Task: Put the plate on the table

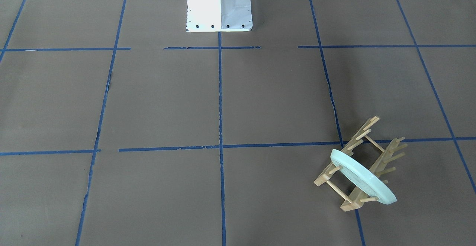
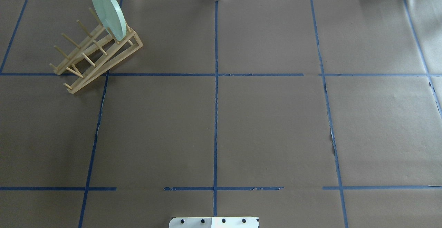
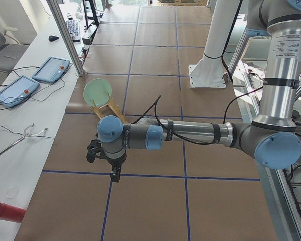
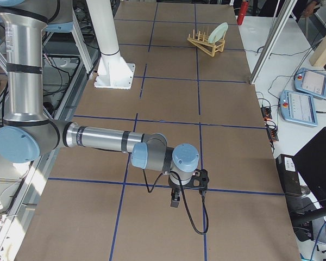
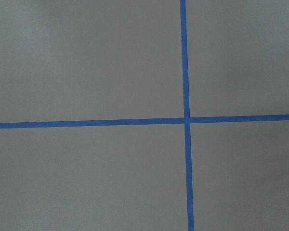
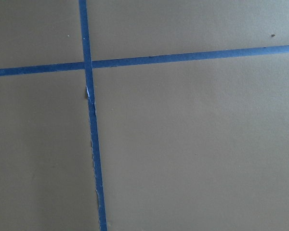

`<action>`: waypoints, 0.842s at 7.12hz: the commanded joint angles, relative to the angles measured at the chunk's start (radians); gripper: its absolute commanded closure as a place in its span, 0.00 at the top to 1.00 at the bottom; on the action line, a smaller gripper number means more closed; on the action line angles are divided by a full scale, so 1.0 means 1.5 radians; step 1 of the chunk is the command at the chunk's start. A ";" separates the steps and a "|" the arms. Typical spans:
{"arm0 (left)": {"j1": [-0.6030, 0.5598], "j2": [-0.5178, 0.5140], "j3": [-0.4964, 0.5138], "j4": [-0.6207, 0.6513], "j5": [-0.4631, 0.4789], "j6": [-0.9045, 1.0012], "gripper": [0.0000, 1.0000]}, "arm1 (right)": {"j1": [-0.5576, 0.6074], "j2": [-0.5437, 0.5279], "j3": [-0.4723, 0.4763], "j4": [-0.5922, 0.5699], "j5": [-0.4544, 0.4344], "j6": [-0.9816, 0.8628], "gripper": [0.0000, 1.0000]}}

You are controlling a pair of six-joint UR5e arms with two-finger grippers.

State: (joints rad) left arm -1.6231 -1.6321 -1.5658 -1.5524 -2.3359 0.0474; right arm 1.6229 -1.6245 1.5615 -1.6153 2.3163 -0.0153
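Observation:
The pale mint-green plate stands on edge in the end slot of a wooden peg rack on the brown taped table. In the overhead view the plate and the rack are at the far left. The left gripper shows only in the left side view, hanging over the table well short of the plate. The right gripper shows only in the right side view, far from the plate. I cannot tell whether either is open or shut. Both wrist views show only bare table and tape.
The white metal base stands at the robot's edge of the table, middle. Past the table's far edge a bench holds teach pendants, cables and a red object. Metal frame posts rise at that edge.

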 commanded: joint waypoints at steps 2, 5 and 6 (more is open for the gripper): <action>0.000 -0.003 -0.001 -0.005 0.004 0.000 1.00 | 0.000 0.000 0.000 0.000 0.000 0.000 1.00; 0.000 -0.052 -0.030 0.001 0.003 -0.002 1.00 | 0.000 0.000 0.000 0.000 0.000 0.000 1.00; 0.000 -0.073 -0.056 0.002 0.000 -0.002 1.00 | 0.000 0.000 0.000 0.000 0.000 0.000 1.00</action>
State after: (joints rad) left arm -1.6229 -1.7009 -1.6106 -1.5532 -2.3320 0.0452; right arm 1.6229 -1.6245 1.5616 -1.6153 2.3163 -0.0154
